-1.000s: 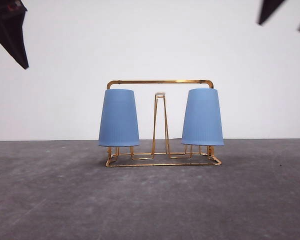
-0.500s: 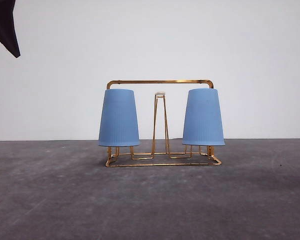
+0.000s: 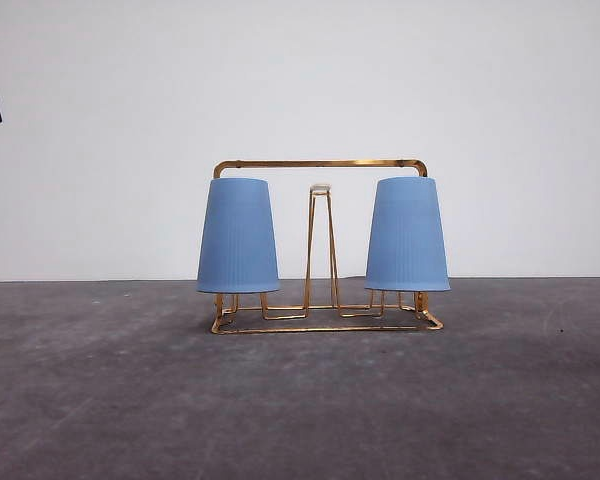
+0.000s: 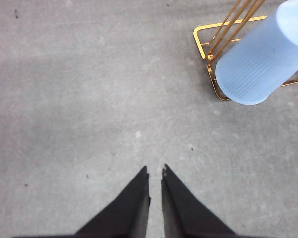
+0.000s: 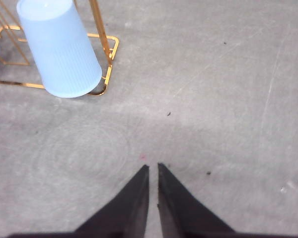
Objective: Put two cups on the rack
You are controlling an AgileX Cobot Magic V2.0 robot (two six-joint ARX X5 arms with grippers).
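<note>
on the gold rack [image 3: 320, 165], both blue cups [image 3: 238, 237] [image 3: 407, 236] sit inverted on end prongs. left gripper [image 4: 155, 174] and right gripper [image 5: 153, 168] hang above grey table [image 3: 300, 400], jaws together, empty.

We see the rack [image 3: 320, 245] standing on the table [image 3: 300, 400], about midway across and towards its far side, with the wall [image 3: 300, 80] behind it. The left cup [image 3: 238, 236] sits upside down on a prong at the rack's left end, and the right cup [image 3: 407, 235] sits upside down at its right end. Between them an upright prong [image 3: 321, 245] stands free. Both cups hang under the rack's top bar, their rims above the base wires. From the wrists, we find each cup well apart from the left gripper [image 4: 155, 173] and the right gripper [image 5: 153, 168], bare table lying between.
</note>
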